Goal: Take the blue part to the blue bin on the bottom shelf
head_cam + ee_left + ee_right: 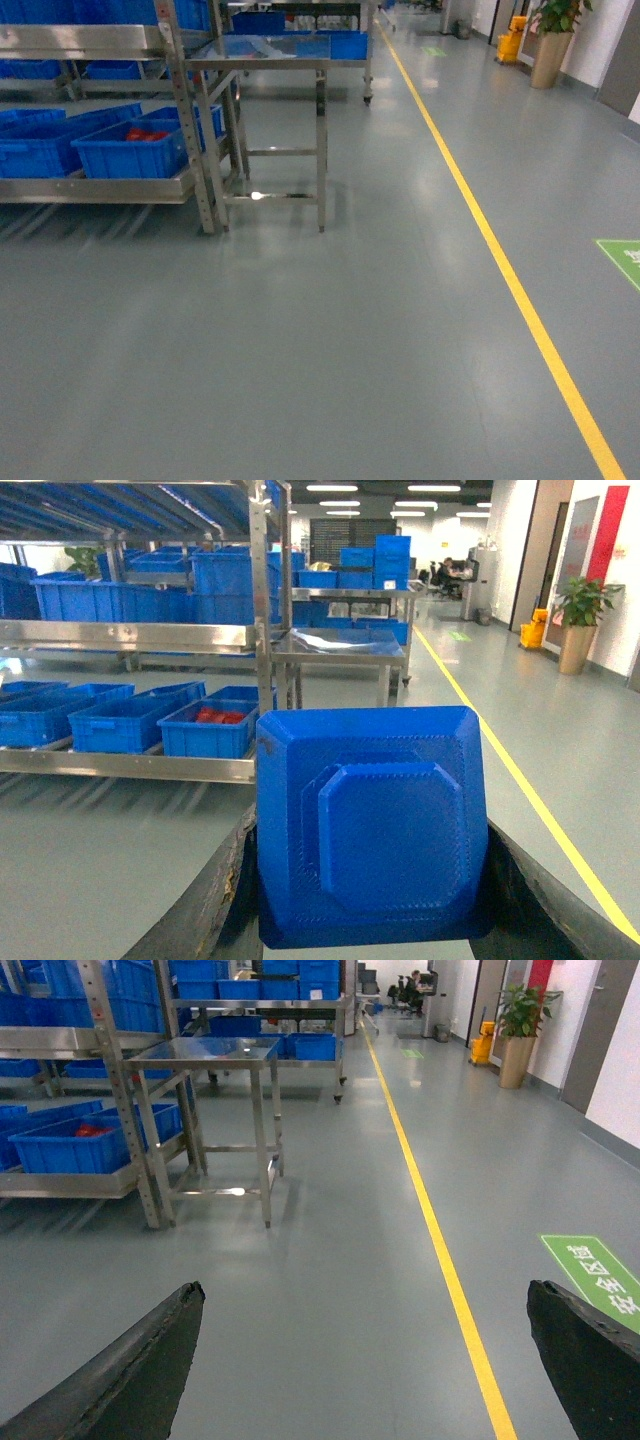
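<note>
Blue part point(370, 825), a moulded plastic square with a raised octagonal face, sits clamped between your left gripper's point(370, 880) dark jaws, held upright for carrying. Your right gripper point(365, 1360) hangs spread and empty over the grey floor. Bottom shelf point(130, 765), with its blue plastic bins point(205, 735), lies far left; close in first.

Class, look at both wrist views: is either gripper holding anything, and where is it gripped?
The left gripper holds the blue part by its lower side edges, flat face to camera. The right gripper is open, holding nothing.
</note>
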You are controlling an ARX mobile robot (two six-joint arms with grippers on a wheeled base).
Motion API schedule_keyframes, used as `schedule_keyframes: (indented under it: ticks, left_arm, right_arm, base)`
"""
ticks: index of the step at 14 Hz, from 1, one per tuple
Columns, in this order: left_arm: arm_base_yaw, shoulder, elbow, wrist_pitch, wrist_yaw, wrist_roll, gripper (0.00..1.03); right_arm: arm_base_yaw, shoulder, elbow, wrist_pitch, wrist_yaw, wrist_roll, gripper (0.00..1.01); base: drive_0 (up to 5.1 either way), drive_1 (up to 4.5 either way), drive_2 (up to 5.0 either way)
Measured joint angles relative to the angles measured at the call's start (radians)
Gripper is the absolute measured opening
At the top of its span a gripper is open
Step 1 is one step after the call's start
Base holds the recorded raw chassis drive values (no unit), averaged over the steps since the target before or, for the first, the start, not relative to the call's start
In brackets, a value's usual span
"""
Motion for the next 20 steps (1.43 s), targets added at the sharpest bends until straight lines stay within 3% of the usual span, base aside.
schedule_keyframes:
  ticks: [20]
  left_arm:
    - [0.000, 0.000, 0.000, 0.004, 0.000, 0.000, 0.45]
  right_arm:
    - [0.000, 0.000, 0.000, -0.005, 0.000, 0.000, 0.98]
  base:
    - [0.0, 4.13, -4.0]
